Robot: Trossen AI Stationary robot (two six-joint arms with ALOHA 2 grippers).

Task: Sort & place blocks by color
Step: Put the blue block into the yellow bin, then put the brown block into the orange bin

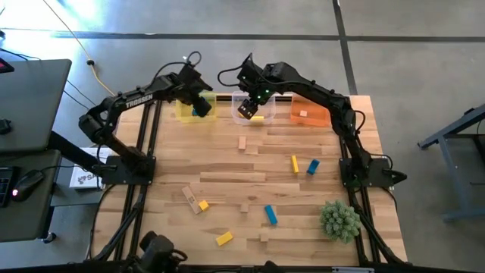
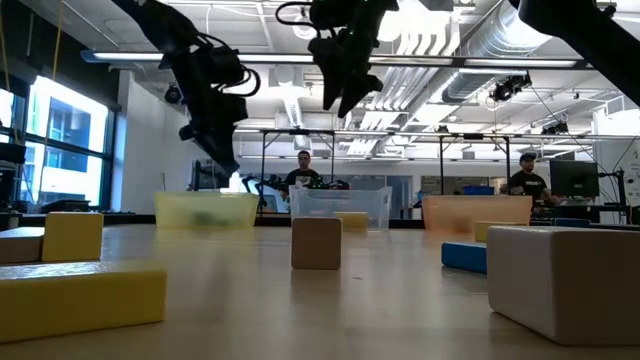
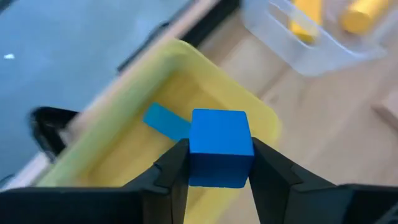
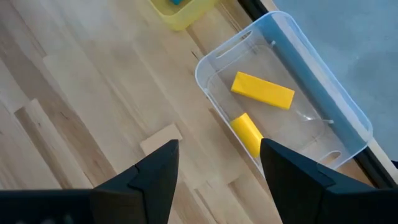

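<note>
While the left gripper (image 3: 214, 163) hangs over the yellow bin (image 3: 205, 81) clamped on a blue cube (image 3: 219, 146), the right gripper (image 4: 217, 165) — fingers apart, empty — hovers beside the clear bin (image 4: 323, 93).

- You have three bins: a yellow bin (image 1: 184, 112), a clear bin (image 1: 254, 114) and an orange bin (image 1: 309, 115).
- You have four blue blocks (image 1: 270, 214): two on the table, one bar in the yellow bin, and one blue cube (image 3: 220, 148) held over it.
- You have five yellow blocks (image 1: 223, 239): three on the table, two in the clear bin.
- You can count about six plain wooden blocks (image 1: 242, 142), one of them in the orange bin.
- You have one green plant ball (image 1: 339, 220).
</note>
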